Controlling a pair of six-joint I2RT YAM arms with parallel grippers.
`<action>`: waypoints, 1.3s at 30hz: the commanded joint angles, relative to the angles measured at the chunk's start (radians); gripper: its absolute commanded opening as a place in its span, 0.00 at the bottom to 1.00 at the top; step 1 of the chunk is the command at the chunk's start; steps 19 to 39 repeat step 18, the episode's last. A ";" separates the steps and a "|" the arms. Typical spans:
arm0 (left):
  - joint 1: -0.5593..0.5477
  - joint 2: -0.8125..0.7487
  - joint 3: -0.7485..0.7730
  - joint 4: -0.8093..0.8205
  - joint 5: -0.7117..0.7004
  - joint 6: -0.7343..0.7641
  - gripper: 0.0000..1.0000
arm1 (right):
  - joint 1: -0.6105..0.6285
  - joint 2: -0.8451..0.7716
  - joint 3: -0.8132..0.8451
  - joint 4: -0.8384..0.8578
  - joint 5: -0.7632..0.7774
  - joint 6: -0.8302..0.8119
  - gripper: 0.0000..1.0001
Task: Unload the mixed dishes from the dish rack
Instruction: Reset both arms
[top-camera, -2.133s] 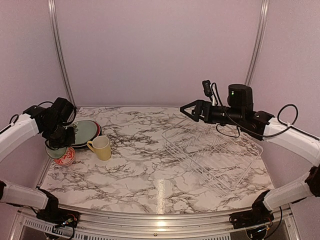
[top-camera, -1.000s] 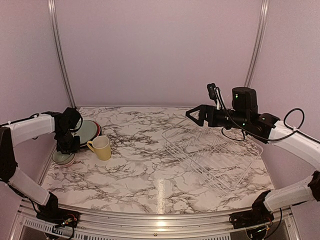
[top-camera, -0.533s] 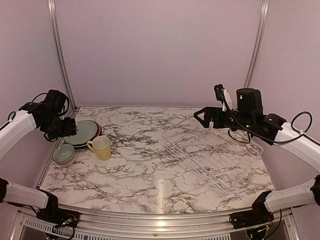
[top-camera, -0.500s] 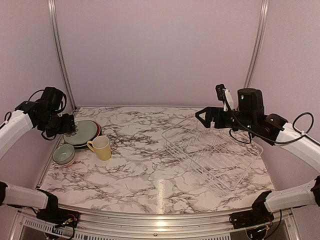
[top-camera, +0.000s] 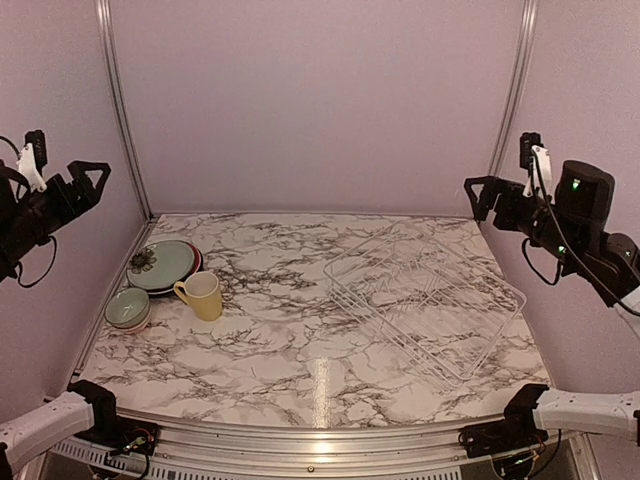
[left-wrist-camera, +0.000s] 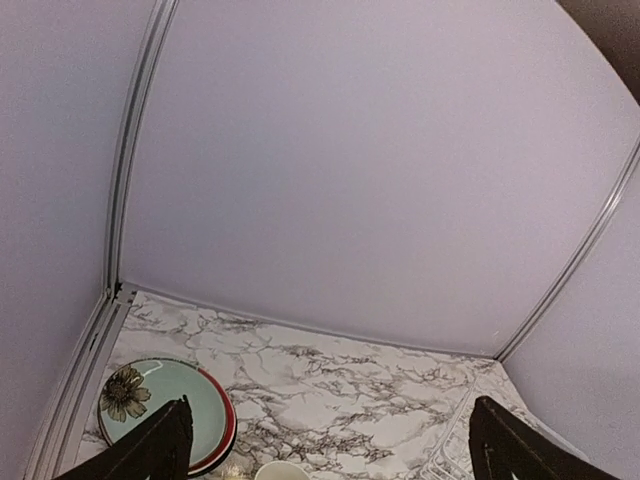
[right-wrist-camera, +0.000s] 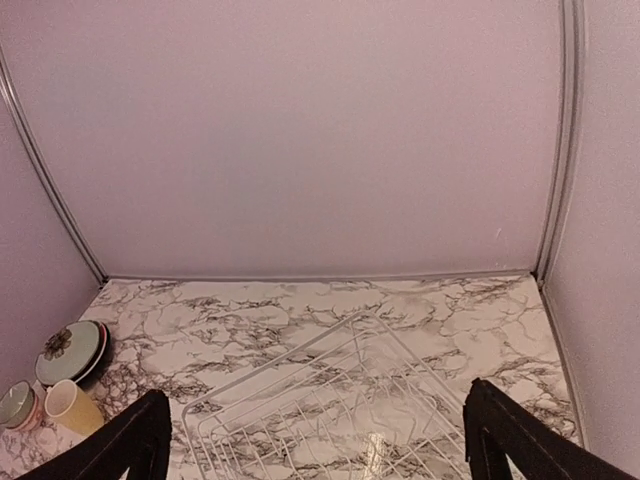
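parking high and clear is looking right: left hand (left-wrist-camera: 330, 420) and right hand (right-wrist-camera: 318, 410) are gaping empty, the rack (top-camera: 430, 300) sitting bare.

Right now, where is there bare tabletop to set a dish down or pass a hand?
Widest bare patch: the marble tabletop between the yellow mug and the dish rack, running to the near edge. Crowded: left side, where the plate stack, green bowl and mug sit close together.

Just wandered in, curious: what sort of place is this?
Likely a robot test booth, not a real kitchen: bare lilac walls, a marble-pattern table, and robot arms flanking a wire dish rack.
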 joint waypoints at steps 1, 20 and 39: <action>0.005 -0.168 -0.105 0.335 0.075 0.032 0.99 | -0.007 -0.079 0.074 -0.019 0.141 -0.050 0.99; 0.005 -0.291 -0.143 0.433 0.052 0.056 0.99 | -0.007 -0.147 0.144 0.009 0.156 -0.087 0.99; 0.005 -0.291 -0.143 0.433 0.052 0.056 0.99 | -0.007 -0.147 0.144 0.009 0.156 -0.087 0.99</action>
